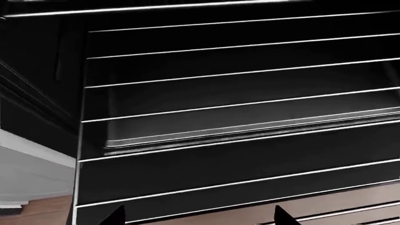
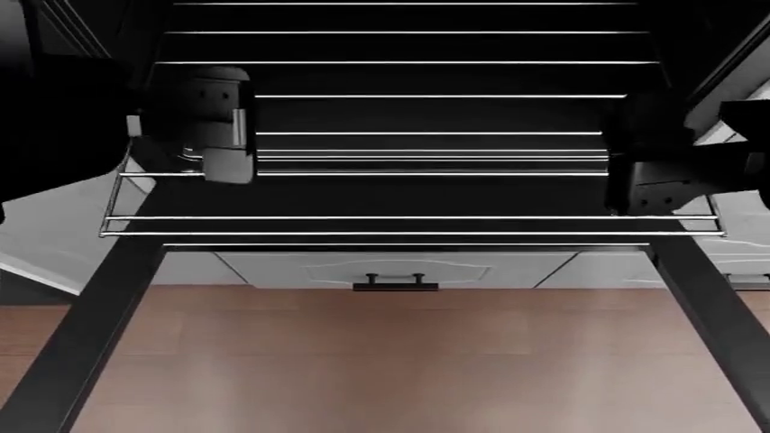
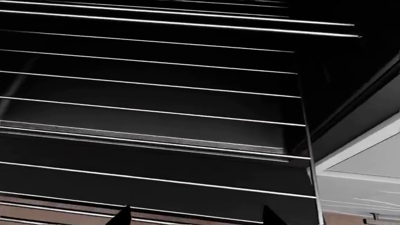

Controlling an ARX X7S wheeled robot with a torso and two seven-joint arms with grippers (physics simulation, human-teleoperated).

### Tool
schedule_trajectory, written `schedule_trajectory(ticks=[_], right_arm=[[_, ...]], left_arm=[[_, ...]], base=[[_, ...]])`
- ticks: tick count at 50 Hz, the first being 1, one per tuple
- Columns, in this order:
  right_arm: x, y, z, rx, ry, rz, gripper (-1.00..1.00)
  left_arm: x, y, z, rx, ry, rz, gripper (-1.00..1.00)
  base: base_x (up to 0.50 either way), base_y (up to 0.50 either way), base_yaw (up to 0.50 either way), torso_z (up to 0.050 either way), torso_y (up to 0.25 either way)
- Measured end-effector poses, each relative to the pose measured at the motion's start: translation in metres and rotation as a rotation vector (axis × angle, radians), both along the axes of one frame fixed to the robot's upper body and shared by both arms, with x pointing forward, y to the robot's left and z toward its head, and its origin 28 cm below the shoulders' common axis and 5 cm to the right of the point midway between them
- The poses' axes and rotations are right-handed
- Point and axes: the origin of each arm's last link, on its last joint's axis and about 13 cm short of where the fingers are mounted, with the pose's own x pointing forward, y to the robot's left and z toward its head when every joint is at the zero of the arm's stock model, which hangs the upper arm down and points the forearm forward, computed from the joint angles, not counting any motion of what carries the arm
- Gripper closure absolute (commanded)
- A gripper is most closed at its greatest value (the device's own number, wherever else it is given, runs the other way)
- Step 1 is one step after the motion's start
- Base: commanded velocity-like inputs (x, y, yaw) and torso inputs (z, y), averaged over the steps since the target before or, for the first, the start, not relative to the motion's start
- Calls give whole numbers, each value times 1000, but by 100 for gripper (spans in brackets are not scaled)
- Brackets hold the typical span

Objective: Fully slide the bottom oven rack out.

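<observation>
The bottom oven rack (image 2: 421, 220), thin chrome rods in a wire frame, is slid far out of the dark oven (image 2: 421, 18) and hangs over the dropped door (image 2: 85, 343). Its front bar runs across the head view. My left gripper (image 2: 226, 164) is over the rack's left side and my right gripper (image 2: 644, 194) over its right side. In the left wrist view the rack (image 1: 237, 105) fills the frame and the left gripper (image 1: 200, 216) is open, dark fingertips (image 1: 115, 216) wide apart. In the right wrist view the rack (image 3: 150, 112) shows the same and the right gripper (image 3: 194, 216) is open.
The oven's steel rim (image 2: 434, 162) shows under the rods. Through the door's glass I see wood floor (image 2: 398, 361) and a white drawer with a black handle (image 2: 395, 283). White cabinet panels stand at the left (image 1: 31, 164) and the right (image 3: 368, 168).
</observation>
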Motion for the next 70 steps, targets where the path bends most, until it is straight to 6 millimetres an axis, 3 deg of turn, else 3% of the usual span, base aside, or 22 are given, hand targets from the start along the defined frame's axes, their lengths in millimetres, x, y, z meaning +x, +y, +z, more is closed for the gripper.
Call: schedule_trajectory(ticks=[12,35,70], right_arm=[[19,4,-1,-11,17,-6,-100],[52,3,-11,-14,65,-27,-100],[77,1,-47,-17,151,-61,-100]], left_arm=[[28,-14,-8,25,4,5,-100],[59,-25,-23,38,8,31,-100],[82,-32,-65,51,110,88,-100]], base=[[0,0,0,0,0],[0,0,0,0,0],[0,0,0,0,0]])
